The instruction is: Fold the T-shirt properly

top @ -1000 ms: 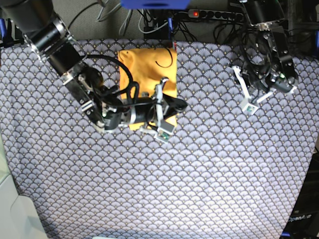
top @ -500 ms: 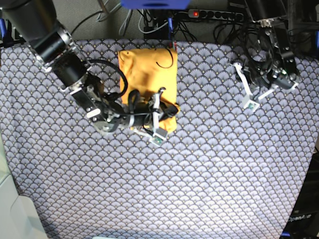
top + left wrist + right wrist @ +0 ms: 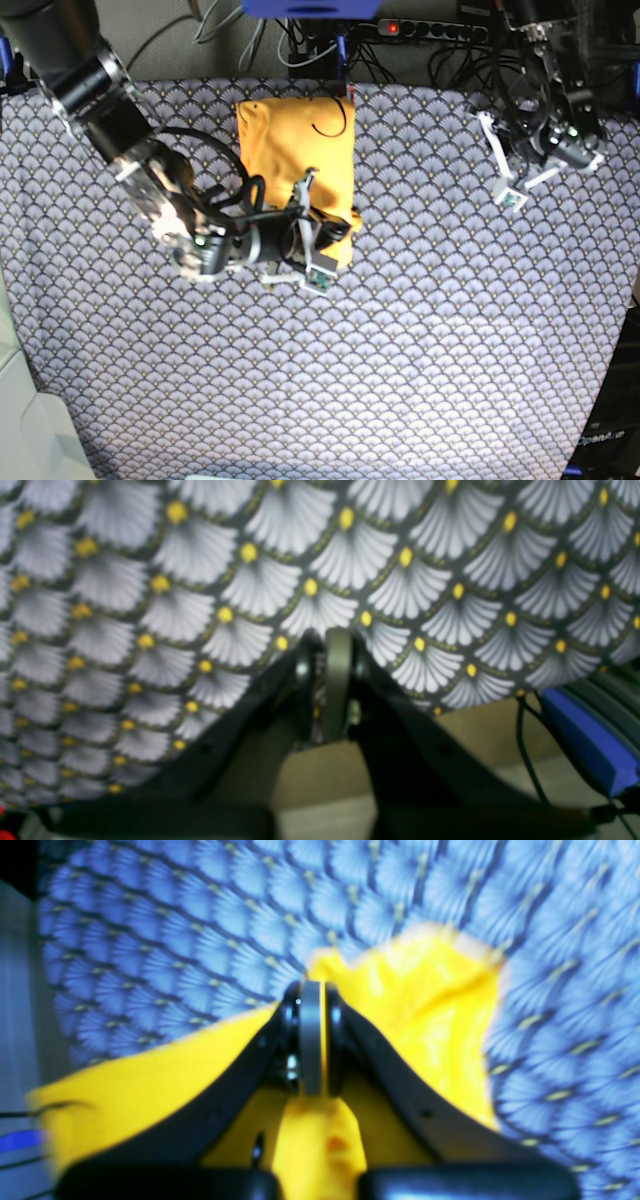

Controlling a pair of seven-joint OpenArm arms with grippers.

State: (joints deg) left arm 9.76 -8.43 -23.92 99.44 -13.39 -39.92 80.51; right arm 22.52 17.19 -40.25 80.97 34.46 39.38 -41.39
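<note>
The yellow-orange T-shirt [image 3: 297, 150] lies folded into a narrow upright rectangle at the back middle of the table. My right gripper [image 3: 342, 226] reaches in from the left and lies low over the shirt's near right corner. In the right wrist view this gripper [image 3: 312, 990] is shut, its tips at the edge of the T-shirt [image 3: 430, 1005]; no cloth shows between the pads. My left gripper [image 3: 510, 135] hangs at the back right, well away from the shirt. In the left wrist view it [image 3: 332, 637] is shut over bare tablecloth.
The blue-grey fan-patterned tablecloth [image 3: 420, 350] covers the whole table. Cables and a power strip [image 3: 430, 30] run behind the far edge. A blue part [image 3: 585, 740] and cables show past the cloth's edge in the left wrist view.
My right arm has drawn back a little to the left, its gripper still over the shirt's near right corner. The left gripper has shifted slightly up and right. The shirt has not moved.
</note>
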